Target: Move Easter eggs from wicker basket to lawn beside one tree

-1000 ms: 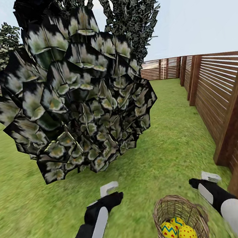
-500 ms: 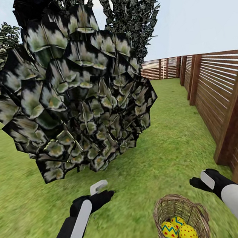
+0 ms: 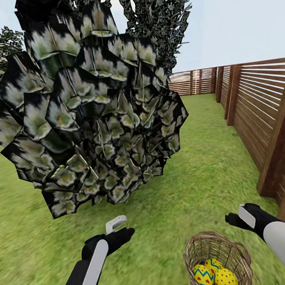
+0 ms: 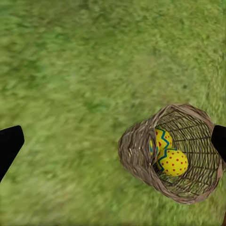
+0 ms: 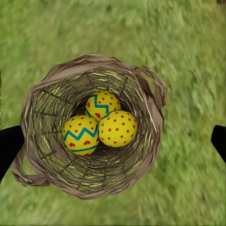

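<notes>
Wicker basket (image 3: 217, 259) sits upright on lawn (image 3: 35, 250), just ahead of robot, close to slatted fence (image 3: 265, 110). Three Easter eggs (image 5: 101, 125) bunched, touching, at basket bottom.

Right gripper (image 3: 239, 217) hovers above and just to right of basket rim; its wrist camera looks straight down into open mouth, so eggs lie directly below. Fingers spread wide, nothing held.

Left gripper (image 3: 117, 226) farther off to basket's left, also wide open, empty.

Right arm nearer, judged better placed: vertical descent into basket. Big bush (image 3: 88, 118) beyond.
</notes>
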{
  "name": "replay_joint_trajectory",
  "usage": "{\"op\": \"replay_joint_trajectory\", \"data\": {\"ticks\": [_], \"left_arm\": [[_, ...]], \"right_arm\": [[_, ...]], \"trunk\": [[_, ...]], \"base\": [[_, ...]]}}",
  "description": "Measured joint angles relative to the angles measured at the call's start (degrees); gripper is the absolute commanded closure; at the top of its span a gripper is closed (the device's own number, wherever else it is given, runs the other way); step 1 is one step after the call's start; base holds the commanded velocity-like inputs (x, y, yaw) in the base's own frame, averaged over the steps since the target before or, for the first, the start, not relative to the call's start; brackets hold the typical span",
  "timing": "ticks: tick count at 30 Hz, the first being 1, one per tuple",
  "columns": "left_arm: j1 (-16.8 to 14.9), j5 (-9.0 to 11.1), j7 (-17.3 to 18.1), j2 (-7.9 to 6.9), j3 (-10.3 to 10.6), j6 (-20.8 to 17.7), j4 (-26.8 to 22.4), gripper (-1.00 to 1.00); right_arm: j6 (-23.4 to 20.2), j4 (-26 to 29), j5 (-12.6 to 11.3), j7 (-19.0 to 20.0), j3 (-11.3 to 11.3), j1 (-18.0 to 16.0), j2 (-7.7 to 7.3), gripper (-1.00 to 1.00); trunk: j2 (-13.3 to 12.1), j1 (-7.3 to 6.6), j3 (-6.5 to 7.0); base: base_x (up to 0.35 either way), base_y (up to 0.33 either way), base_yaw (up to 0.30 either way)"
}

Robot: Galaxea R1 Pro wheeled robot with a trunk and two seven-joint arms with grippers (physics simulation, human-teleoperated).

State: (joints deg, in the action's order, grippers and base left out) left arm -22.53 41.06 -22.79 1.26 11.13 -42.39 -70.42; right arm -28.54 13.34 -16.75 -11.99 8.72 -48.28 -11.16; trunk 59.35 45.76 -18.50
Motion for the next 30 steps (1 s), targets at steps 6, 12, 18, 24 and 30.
{"op": "replay_joint_trajectory", "data": {"ticks": [6,12,18,24,30], "left_arm": [[0.0,-0.1,0.1,-0.07,0.0,0.0,-0.1,-1.00],[0.0,-0.1,0.1,-0.15,0.0,0.0,-0.1,-1.00],[0.1,-0.2,0.2,-0.34,-0.2,0.0,-0.2,-1.00],[0.1,-0.2,0.2,-0.39,-0.2,0.0,-1.1,-1.00],[1.3,-0.2,0.1,-0.46,-0.2,0.0,-12.2,-1.00]], "right_arm": [[4.5,-0.5,2.4,1.0,-1.4,0.1,-0.09,-1.00],[5.0,-0.8,3.1,1.7,-1.6,0.1,-0.39,-1.00],[5.2,-0.9,3.2,1.8,-1.7,0.1,-0.94,-1.00],[5.2,-2.5,3.2,5.0,-1.9,0.1,-1.94,-1.00],[5.2,-3.1,3.2,5.5,-2.0,0.1,-2.04,-1.00]], "trunk": [[2.4,1.32,-1.08],[4.8,2.64,-2.16],[7.2,3.96,-3.24],[9.6,5.27,-4.32],[11.7,6.38,-5.22]], "base": [[0.000,0.000,0.000],[0.000,0.000,0.000],[0.000,0.000,0.000],[0.000,0.000,0.000],[0.000,0.000,0.000]]}}
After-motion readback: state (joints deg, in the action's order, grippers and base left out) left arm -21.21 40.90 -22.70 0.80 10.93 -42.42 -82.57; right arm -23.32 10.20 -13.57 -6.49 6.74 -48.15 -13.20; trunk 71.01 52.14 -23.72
